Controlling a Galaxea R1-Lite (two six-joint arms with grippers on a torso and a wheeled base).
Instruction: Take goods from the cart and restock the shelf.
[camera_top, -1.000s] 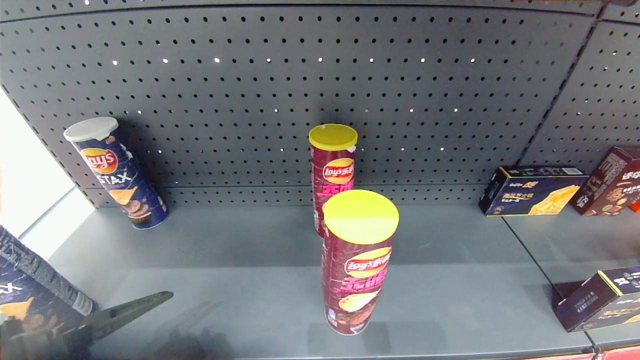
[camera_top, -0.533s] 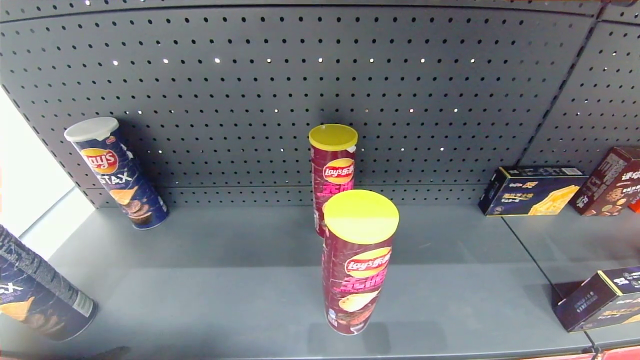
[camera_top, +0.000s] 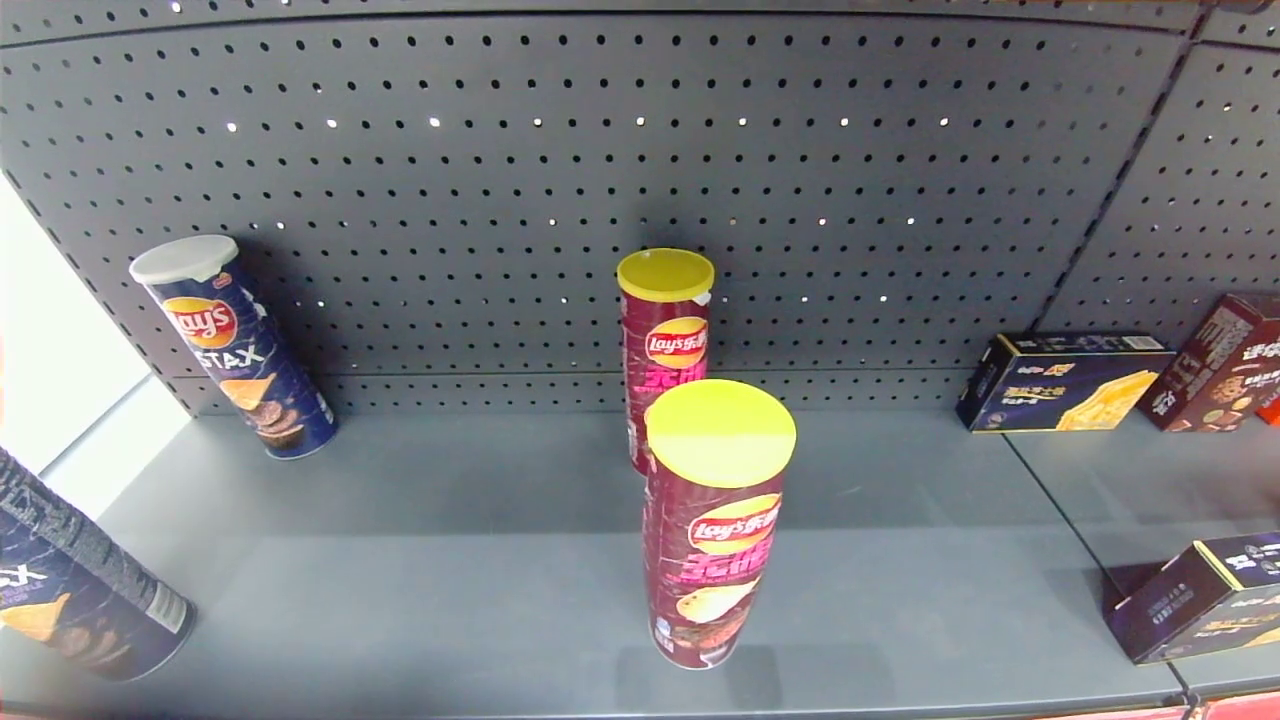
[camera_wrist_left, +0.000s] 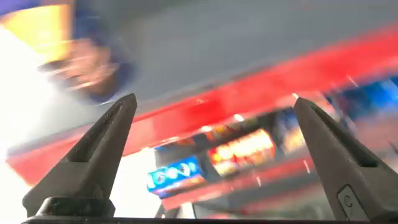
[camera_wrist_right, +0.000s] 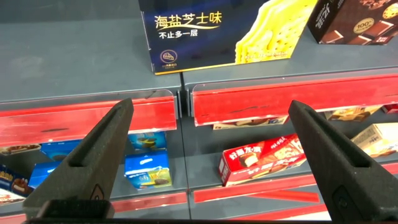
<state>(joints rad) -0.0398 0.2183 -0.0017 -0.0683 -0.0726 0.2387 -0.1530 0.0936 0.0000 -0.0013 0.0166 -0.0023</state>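
The left end effector (camera_wrist_left: 214, 98) has its fingers spread apart and holds nothing, facing the red front rail (camera_wrist_left: 249, 93) of the grey metal shelf (camera_top: 480, 560). The right end effector (camera_wrist_right: 211, 102) is likewise spread wide and holds nothing. At the shelf's front left edge stands a dark blue cylindrical chip can (camera_top: 70, 600). Near the middle front a maroon chip can with a yellow plastic lid (camera_top: 715, 530) stands upright, with a second maroon yellow-lidded can (camera_top: 665, 340) just behind it. At the back left, a dark blue can with a white lid (camera_top: 230, 345) stands by the perforated back panel (camera_top: 500, 180). A dark blue cardboard box (camera_top: 1065, 382) lies at the back right.
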